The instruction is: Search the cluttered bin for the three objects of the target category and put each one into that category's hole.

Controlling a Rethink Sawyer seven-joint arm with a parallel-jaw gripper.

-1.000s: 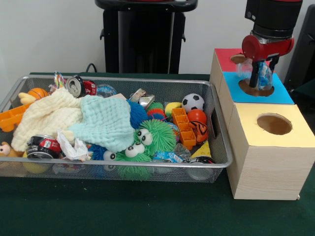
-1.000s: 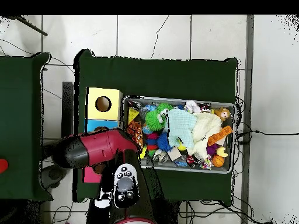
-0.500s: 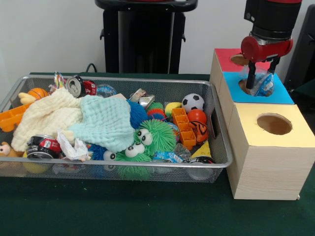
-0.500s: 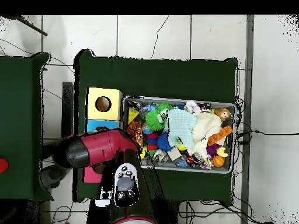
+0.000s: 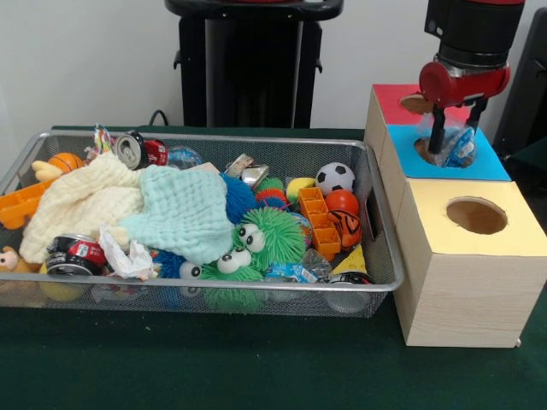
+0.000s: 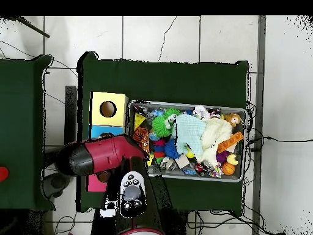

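1. Gripper (image 5: 451, 128) above blue hole (image 5: 444, 152), jaws open around a clear plastic wrapper (image 5: 450, 143).
2. Wrapper partly resting in that hole, between the red (image 5: 395, 100) and yellow (image 5: 470, 213) box tops.
3. Wire bin (image 5: 376, 248) of clutter beside the boxes.

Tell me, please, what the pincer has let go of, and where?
The pincer has let go of a clear plastic bag, over the hole in the blue box.
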